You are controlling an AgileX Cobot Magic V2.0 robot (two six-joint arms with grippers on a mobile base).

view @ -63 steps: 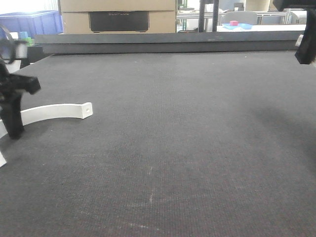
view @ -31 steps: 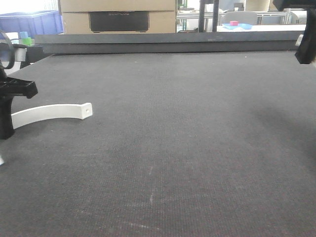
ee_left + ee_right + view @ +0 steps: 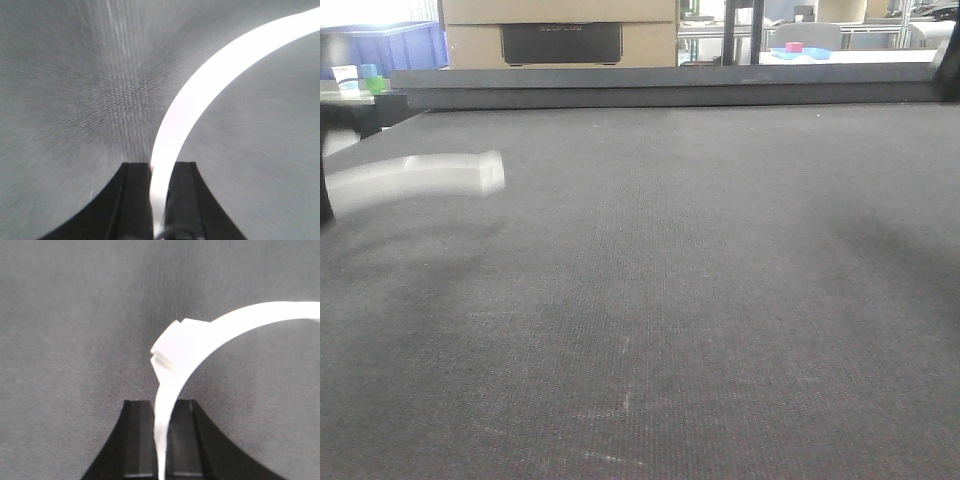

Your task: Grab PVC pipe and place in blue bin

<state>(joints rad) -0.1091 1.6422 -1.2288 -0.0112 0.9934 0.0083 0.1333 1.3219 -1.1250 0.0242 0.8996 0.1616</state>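
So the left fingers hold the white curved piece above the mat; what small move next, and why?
Probably carry it toward the blue bin, fingers kept shut: the left gripper clamps the white curved piece, it hangs clear of the mat, and the bin stands beyond the far left edge.

The PVC pipe (image 3: 235,322), a white curved band with a squared tab end, is pinched upright in my right hand (image 3: 161,412) over the table (image 3: 60,315). The blue bin (image 3: 405,48) sits far back left.

mat (image 3: 720,300) is dark grey, fine weave. curved strip (image 3: 200,100) and PVC pipe (image 3: 200,335) both plain white, bin (image 3: 380,45) blue, left gripper (image 3: 161,170) and right gripper (image 3: 161,407) black.
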